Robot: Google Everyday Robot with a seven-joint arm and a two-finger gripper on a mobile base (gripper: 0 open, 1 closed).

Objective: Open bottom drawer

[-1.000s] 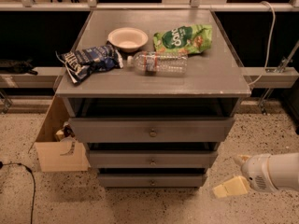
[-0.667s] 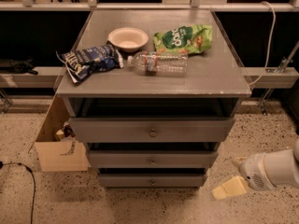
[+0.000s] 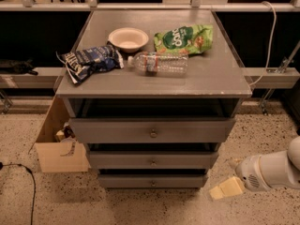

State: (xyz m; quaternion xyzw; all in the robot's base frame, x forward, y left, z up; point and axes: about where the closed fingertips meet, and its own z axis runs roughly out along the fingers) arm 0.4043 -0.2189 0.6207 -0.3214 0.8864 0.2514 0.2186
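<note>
The bottom drawer [image 3: 152,180] is the lowest and narrowest of three grey drawer fronts in a grey cabinet, with a small round knob [image 3: 152,183]. It sits flush with little gap showing. My gripper [image 3: 225,182] is low at the right, on a white arm [image 3: 274,170], just beyond the cabinet's right corner at about the bottom drawer's height. It is apart from the drawer and its knob and holds nothing.
The top drawer [image 3: 153,131] and middle drawer [image 3: 153,160] lie above it. On the cabinet top are a bowl [image 3: 128,39], a green bag [image 3: 183,39], a plastic bottle [image 3: 159,63] and a blue chip bag [image 3: 89,60]. A cardboard box [image 3: 58,146] stands on the floor at left.
The gripper and arm have barely shifted at the lower right. The drawers and the things on top have not moved.
</note>
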